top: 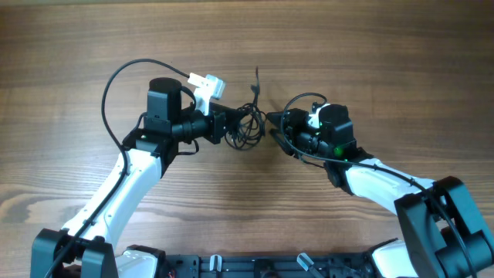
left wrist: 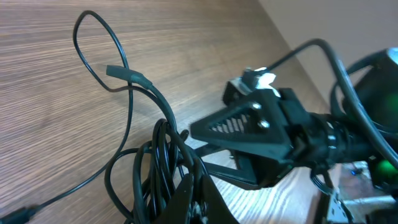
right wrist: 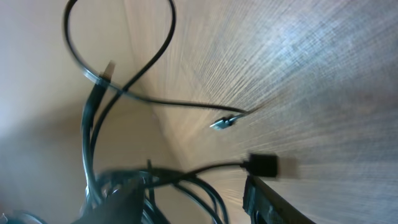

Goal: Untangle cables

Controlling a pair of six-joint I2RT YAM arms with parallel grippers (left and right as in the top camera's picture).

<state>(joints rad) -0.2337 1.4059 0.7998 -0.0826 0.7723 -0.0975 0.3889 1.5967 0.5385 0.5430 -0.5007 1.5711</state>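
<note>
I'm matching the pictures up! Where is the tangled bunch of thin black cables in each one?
Overhead: tangled bunch of thin black cables at picture centre.
Left wrist: bottom, centre-left.
Right wrist: lower left, blurred.
Shared landmark: brown wooden table.

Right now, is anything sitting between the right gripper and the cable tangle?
Nothing visible. The right gripper is open and right at the cables, with strands lying between its fingers in the right wrist view. The left gripper is shut on the bunch from the opposite side, out of the right arm's path.
</note>
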